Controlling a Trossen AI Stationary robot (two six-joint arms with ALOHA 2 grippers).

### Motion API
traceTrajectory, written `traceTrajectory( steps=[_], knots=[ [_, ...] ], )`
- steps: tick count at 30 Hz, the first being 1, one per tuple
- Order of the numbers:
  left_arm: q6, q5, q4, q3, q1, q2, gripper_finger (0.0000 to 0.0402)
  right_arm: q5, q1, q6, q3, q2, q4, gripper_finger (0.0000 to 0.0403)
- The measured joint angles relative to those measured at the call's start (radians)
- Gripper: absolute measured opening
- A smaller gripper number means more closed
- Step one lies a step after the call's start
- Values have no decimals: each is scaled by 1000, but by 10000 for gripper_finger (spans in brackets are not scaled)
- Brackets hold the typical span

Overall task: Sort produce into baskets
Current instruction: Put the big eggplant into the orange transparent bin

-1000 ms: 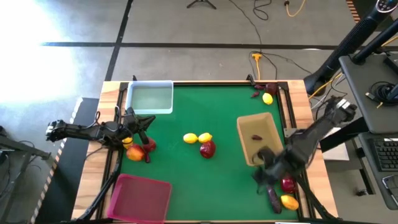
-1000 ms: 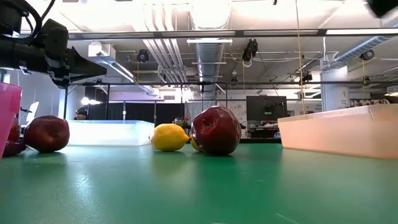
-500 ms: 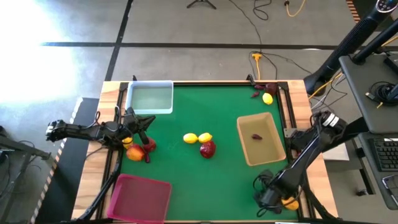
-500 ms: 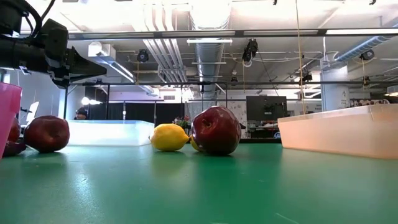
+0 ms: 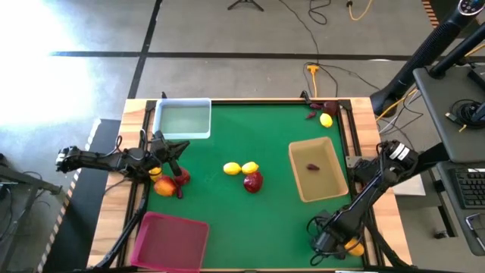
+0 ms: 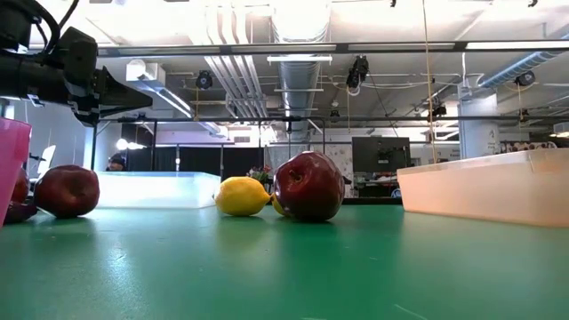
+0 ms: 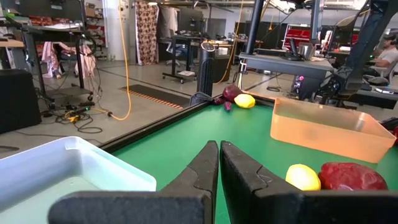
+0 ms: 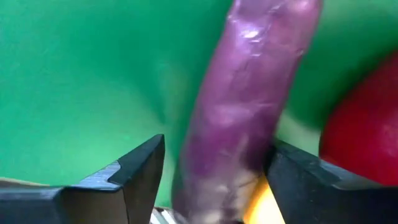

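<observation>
The purple piece point(image 8: 249, 106) lies at the table's near right corner, beside a red fruit point(image 8: 360, 124); my right hand point(image 8: 211, 174) straddles it, fingers parted to either side, 1 finger close against it, the other apart; I judge it light, smooth, a bit slippery, best pinched mid-length across its narrow girth; the tan tray point(image 5: 319, 170) waits near the right edge; my left hand point(image 7: 219, 163) hangs closed, holding nothing, near the left edge.

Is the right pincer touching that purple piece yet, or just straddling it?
Cannot tell. The right wrist view shows the purple piece between the right pincer's open fingers; one finger looks against it, but contact isn't plain.
</observation>
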Motion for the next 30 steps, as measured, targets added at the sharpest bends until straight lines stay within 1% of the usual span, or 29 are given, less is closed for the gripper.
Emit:
traceTrajectory(
  steps=[4,8,13,16,19,22,24,26,28,30],
  knots=[
    [0,0,0,0,0,0,1,5,2,-2,-16,0,10,225],
    [0,0,0,0,0,0,1,8,-1,-15,-14,-7,7,194],
    [0,0,0,0,0,0,1,13,-13,-59,38,-20,6,143],
    [0,0,0,0,0,0,1,30,-43,-102,78,-57,2,130],
    [0,0,0,0,0,0,1,116,-85,-170,126,-106,-64,138],
    [0,0,0,0,0,0,1,218,-144,-289,186,-165,-191,152],
    [0,0,0,0,0,0,1,324,-190,-389,216,-208,-305,154],
    [0,0,0,0,0,0,1,464,-238,-456,223,-249,-418,152],
    [0,0,0,0,0,1,1,583,-299,-466,209,-289,-501,146],
    [0,0,0,0,0,0,1,616,-383,-457,175,-330,-562,142]
  ],
)
